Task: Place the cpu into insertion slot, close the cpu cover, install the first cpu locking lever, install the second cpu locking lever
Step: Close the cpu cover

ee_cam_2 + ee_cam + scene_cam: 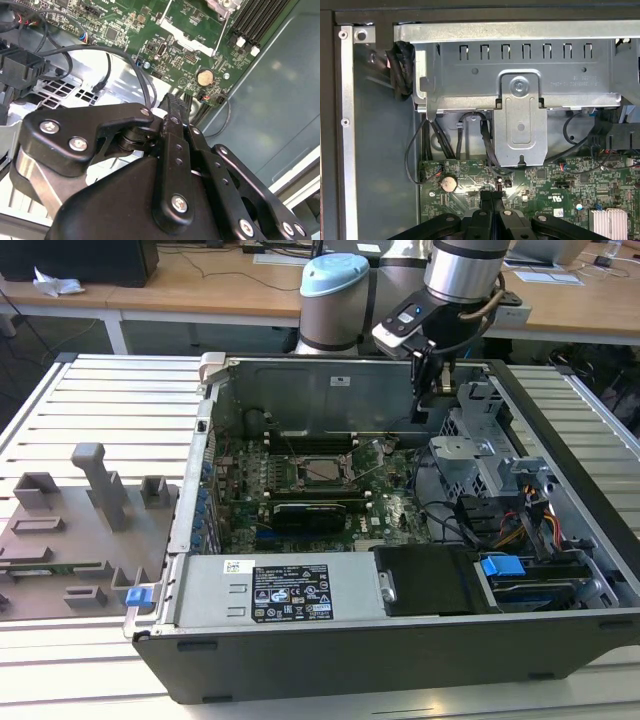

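Well, the gripper (420, 415) hangs inside the open computer case (300, 390), above the motherboard (390, 510) edge on the exterior view's right; its fingers (487, 199) are pressed together on nothing; the cpu (322, 471) lies in the insertion slot (303, 480) mid-board, well apart from the gripper.

Slatted pale worktable (100, 390), wooden desks (200, 285) behind, bright even light

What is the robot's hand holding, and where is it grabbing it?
Nothing: the black tool is shut with its fingertips together, empty, over the green circuit board.
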`<act>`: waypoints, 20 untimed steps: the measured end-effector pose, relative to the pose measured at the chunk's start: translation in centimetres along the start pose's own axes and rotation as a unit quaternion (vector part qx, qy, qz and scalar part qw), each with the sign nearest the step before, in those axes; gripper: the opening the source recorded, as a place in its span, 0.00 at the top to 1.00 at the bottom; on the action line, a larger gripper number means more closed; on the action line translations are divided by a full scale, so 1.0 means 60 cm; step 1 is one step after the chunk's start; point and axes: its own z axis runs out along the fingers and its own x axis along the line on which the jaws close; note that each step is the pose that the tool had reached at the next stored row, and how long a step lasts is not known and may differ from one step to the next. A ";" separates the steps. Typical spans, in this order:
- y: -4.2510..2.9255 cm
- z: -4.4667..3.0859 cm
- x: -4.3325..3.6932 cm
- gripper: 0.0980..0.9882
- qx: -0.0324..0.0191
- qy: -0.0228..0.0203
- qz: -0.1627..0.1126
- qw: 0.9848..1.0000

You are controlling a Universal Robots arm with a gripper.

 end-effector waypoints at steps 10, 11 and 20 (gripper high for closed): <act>0.000 0.010 0.000 0.99 0.000 0.000 0.000 1.000; 0.000 0.011 0.000 0.99 0.000 0.000 0.000 1.000; 0.000 0.019 0.000 0.99 0.000 0.000 0.000 1.000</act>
